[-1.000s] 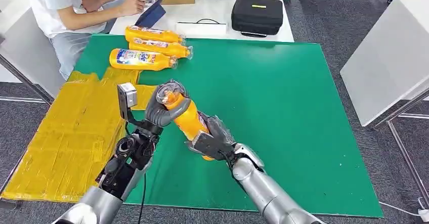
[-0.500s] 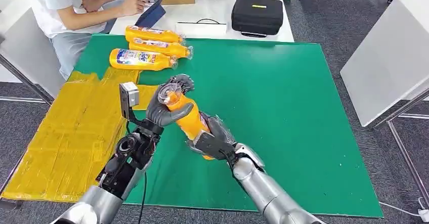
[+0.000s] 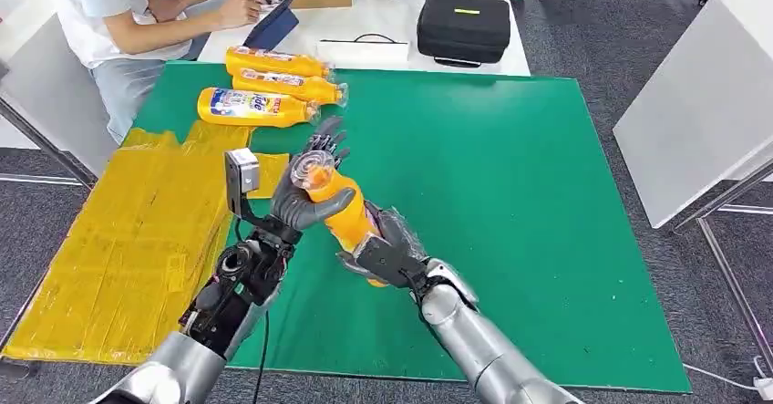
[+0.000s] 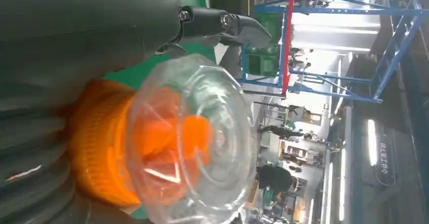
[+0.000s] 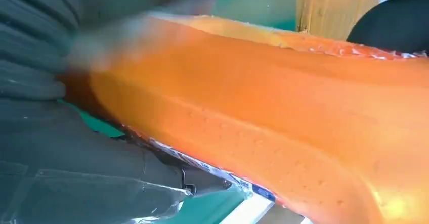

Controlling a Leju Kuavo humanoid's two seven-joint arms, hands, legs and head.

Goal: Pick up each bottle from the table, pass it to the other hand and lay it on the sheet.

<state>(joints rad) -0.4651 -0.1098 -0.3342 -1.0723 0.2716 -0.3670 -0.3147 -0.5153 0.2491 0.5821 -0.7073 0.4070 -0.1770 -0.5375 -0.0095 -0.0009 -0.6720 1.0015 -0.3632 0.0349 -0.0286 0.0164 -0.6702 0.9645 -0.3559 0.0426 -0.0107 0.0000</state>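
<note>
The handover of one orange plastic bottle with a clear cap [image 3: 339,211] is under way above the green-topped table [image 3: 510,185]: the right robot hand [image 3: 387,256] grasps its lower body, while the left robot hand [image 3: 305,194] is at its neck, thumb across it and fingers [image 3: 328,139] partly fanned behind the cap, so its grip looks only part-formed and I cannot tell if it truly holds. In the left wrist view the clear cap [image 4: 197,138] sits right against that hand's grey thumb. Three more orange bottles with blue-and-white labels [image 3: 260,106] lie side by side at the table's far left corner, not yet picked up. The crinkled yellow sheet [image 3: 118,240] on the left carries no bottle that I can see, so by my reading none is laid down yet. Left to do: finish this pass, lay the bottle on the sheet, then repeat for the other three.
</note>
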